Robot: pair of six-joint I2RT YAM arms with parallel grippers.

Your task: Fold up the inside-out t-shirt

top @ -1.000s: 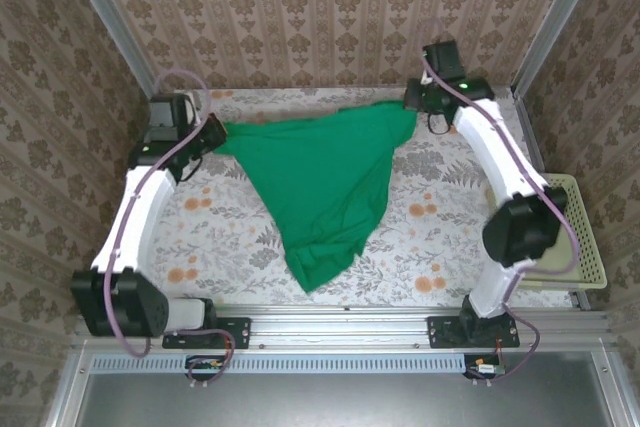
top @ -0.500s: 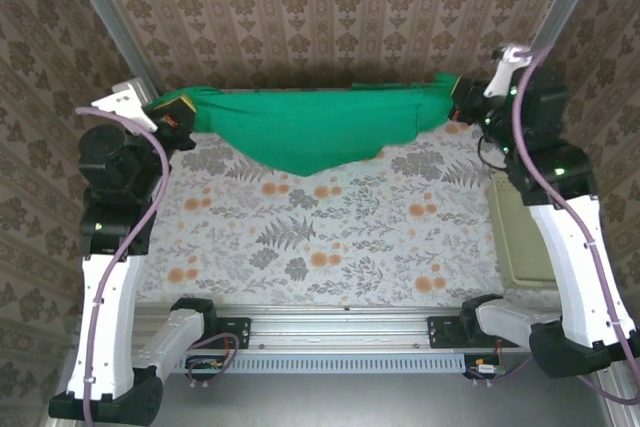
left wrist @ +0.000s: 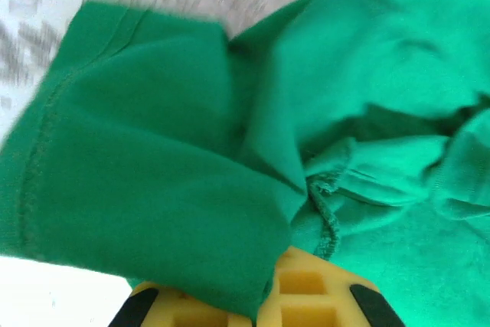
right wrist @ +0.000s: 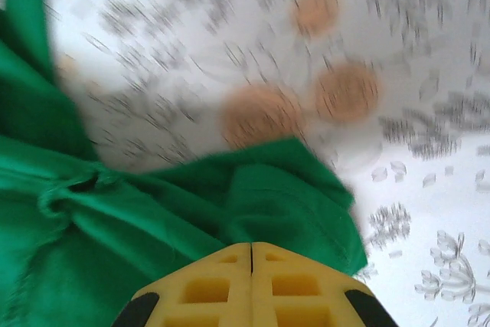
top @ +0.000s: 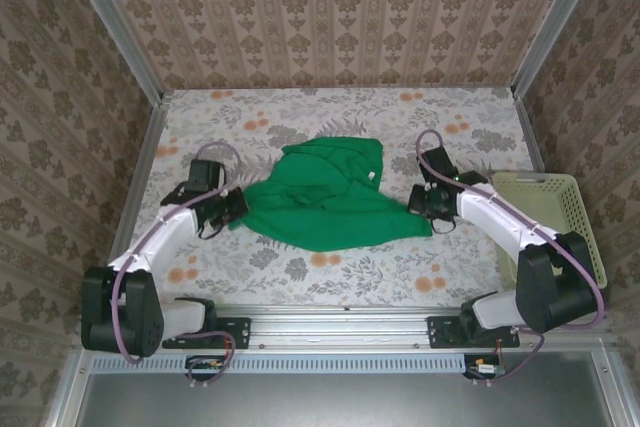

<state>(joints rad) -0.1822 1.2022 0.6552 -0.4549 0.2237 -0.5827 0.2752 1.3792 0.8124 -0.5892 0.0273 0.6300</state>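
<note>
The bright green t-shirt [top: 325, 197] lies bunched and wrinkled in the middle of the floral table, with a small white label showing near its upper right. My left gripper [top: 232, 209] is low at the shirt's left end. Its yellow fingers [left wrist: 321, 289] are shut on a fold of the t-shirt [left wrist: 176, 189] that runs down between them. My right gripper [top: 425, 202] sits at the shirt's right corner. In the right wrist view my right gripper [right wrist: 251, 249] has its fingers pressed together, with the edge of the t-shirt [right wrist: 253, 197] coming out at their tips.
A pale yellow-green plastic basket [top: 553, 222] stands at the table's right edge, beside the right arm. Patterned walls close in the back and both sides. Bare floral table [top: 330, 117] shows behind the shirt and in front of it.
The shirt was held stretched high across the back between both raised grippers. Both grippers have since come down and inward, and the shirt now lies bunched on the table between them.
</note>
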